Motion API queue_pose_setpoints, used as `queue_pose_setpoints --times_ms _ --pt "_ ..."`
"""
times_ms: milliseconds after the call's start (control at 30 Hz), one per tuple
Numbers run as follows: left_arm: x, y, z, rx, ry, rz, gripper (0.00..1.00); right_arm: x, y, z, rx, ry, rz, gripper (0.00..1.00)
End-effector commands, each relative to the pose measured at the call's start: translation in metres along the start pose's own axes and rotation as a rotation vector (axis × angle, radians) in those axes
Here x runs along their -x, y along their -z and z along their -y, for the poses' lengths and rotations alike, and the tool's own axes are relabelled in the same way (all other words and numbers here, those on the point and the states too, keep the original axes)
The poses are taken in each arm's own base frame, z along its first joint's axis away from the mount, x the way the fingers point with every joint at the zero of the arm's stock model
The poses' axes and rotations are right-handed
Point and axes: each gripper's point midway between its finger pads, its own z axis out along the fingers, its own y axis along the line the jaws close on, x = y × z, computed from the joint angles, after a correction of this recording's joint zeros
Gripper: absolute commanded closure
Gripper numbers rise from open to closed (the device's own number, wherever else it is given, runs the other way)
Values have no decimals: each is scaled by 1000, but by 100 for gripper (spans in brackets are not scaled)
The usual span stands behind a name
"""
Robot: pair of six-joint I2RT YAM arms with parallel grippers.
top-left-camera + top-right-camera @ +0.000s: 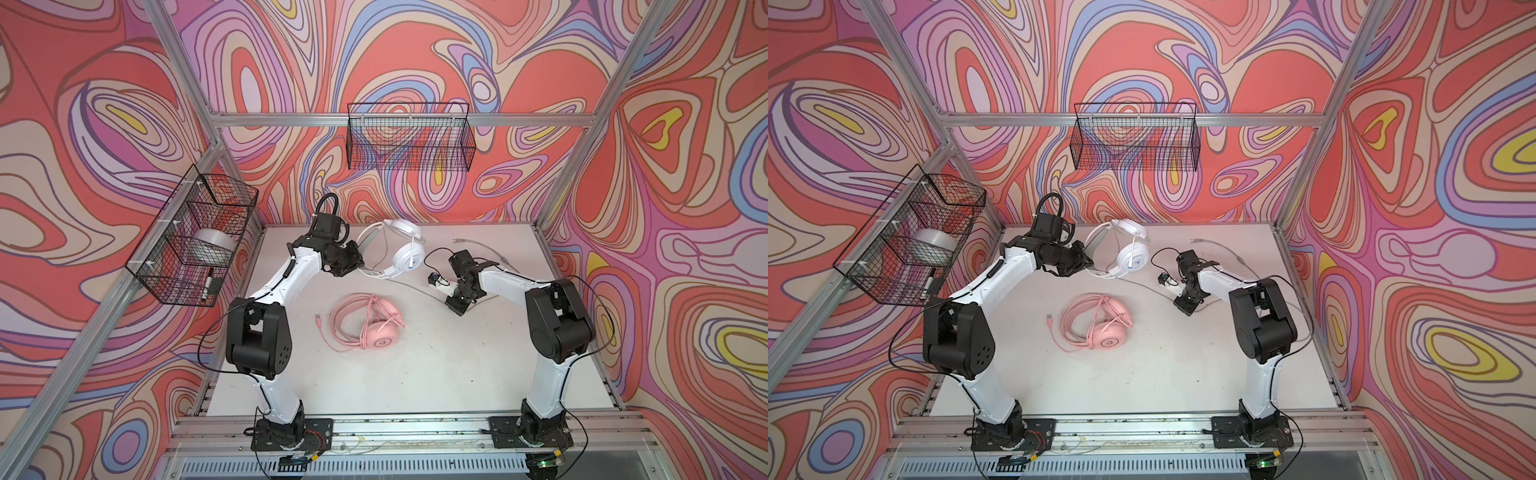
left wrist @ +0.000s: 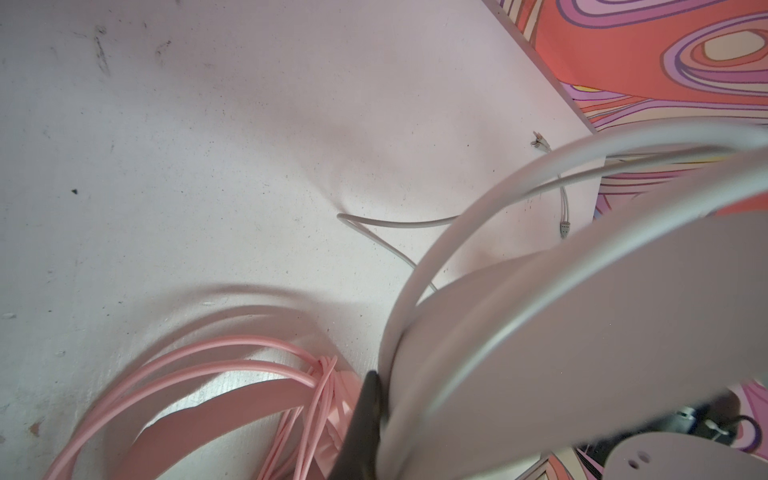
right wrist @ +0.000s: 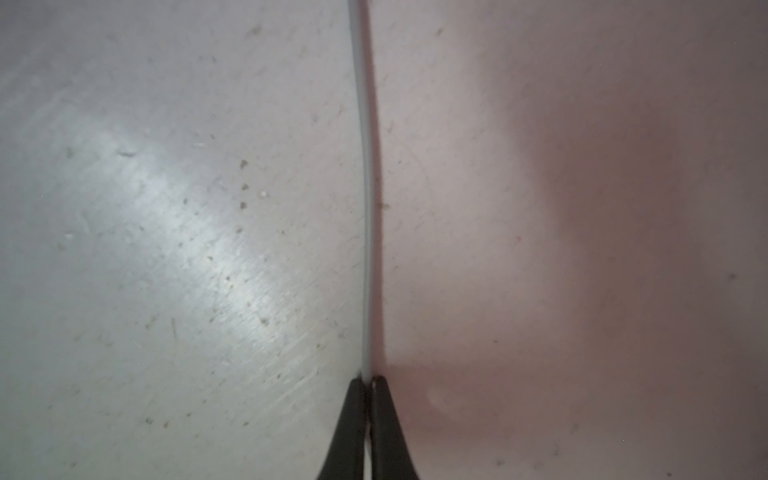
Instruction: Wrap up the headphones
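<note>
Wrapping is starting on the white headset [image 1: 409, 253]. Left jaws are gripping its headband [image 2: 602, 311] tight; right jaws are pinching its grey cable [image 3: 367, 208] just beside it. Pink headset [image 1: 380, 332], near it, is lying coiled. Next, probably: winding cable round it.
</note>
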Motion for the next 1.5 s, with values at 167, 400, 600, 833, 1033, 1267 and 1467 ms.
queue_pose_setpoints --times_ms 167,400,600,833,1033,1267,1467 --pt "11 -1 4 -5 10 14 100 0 22 -28 72 20 86 100" --pt "25 -4 10 0 12 36 100 12 78 -46 79 101 240 100" --pt "33 -8 15 81 -49 58 100 26 129 -62 80 227 388 100" --pt "33 -18 20 165 -110 69 100 49 179 -74 110 305 502 100" --pt "29 -28 21 233 -163 64 100 63 206 -88 187 358 553 100" --pt "21 -35 21 281 -221 48 100 87 241 -92 197 397 689 100" --pt "9 -34 20 331 -298 36 100 111 260 -78 149 364 757 100"
